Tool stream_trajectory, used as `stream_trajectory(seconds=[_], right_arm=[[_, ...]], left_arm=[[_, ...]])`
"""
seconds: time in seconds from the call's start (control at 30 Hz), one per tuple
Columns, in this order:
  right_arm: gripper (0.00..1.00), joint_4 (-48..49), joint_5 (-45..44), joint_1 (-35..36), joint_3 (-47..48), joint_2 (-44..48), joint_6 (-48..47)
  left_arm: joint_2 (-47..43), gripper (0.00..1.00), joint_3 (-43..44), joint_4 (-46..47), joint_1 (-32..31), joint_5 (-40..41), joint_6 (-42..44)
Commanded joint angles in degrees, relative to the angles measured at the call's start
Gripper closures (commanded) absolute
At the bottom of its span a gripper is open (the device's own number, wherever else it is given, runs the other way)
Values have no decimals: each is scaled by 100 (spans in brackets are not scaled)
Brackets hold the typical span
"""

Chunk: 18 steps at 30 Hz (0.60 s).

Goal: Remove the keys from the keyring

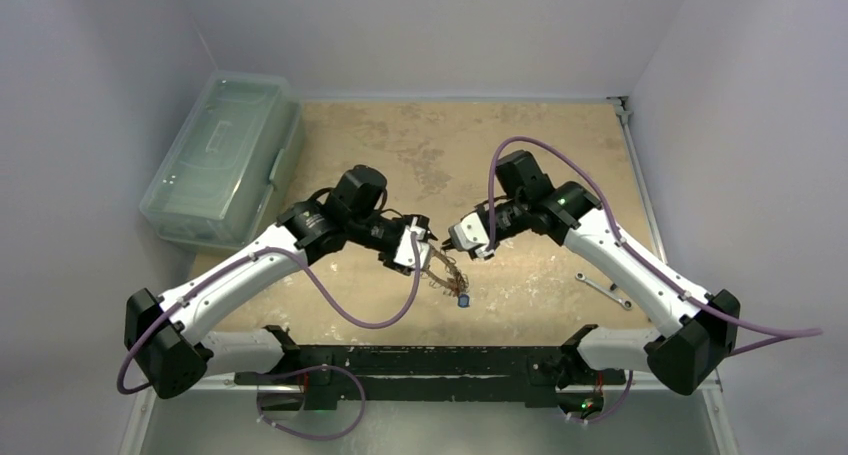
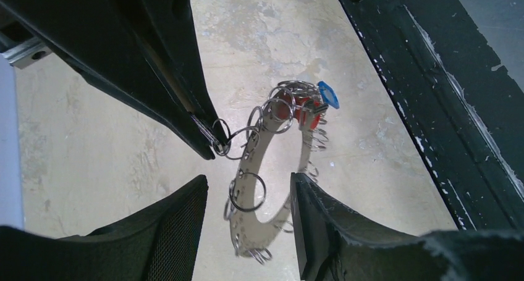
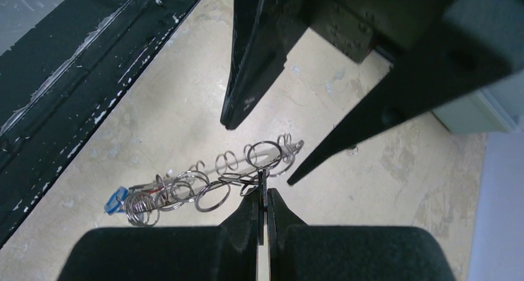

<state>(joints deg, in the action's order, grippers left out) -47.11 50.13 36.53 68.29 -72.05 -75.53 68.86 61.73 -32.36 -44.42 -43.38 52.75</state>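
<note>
two robot arms meet over the middle of a sand-coloured tabletop (image 1: pixel 420 140), the keyring (image 3: pixel 210 183) strung between them. the right pincer (image 3: pixel 263 194) is pressed together, its two black fingertips clamped on a thin wire loop at one end of the keyring. the left pincer (image 2: pixel 248 181) stands apart, its fingers (image 2: pixel 179 222) straddling the ring on either side without gripping it. in the right wrist view those same left fingers come down from above as two dark spikes, their tips clearly separated, with the ring's loops showing between them.

seen from the left wrist, the keyring runs away from the clamped point as a curved line of small silvery split rings. at its far end sit the only keys that can be picked out: a blue-headed key (image 2: pixel 328 94) and, just beside it, a red-headed key (image 2: pixel 285 106), bunched with several loops. more loops, blurred, sit along the keyring's pale band. from overhead the ring slants down from the gap between the two pincers toward the near edge, the blue head at its lowest point; whether that end touches the surface cannot be told.

a silver spanner (image 1: pixel 603 290) lies flat on the right side of the tabletop, well apart from the ring and beside the right arm. a clear plastic box (image 1: pixel 222 157) with its lid on sits at the far left edge. a black rail (image 1: pixel 420 360) spans the near edge between the two arm bases.
</note>
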Motion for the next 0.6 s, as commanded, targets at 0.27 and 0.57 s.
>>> stream_trajectory(seconds=[0.27, 0.57], right_arm=[[100, -99, -40, 222, 380, -78, -266], [100, -7, -309, 222, 557, -134, -49]], left_arm=[[452, 62, 454, -173, -55, -769, -8], [328, 71, 269, -392, -129, -1107, -146]])
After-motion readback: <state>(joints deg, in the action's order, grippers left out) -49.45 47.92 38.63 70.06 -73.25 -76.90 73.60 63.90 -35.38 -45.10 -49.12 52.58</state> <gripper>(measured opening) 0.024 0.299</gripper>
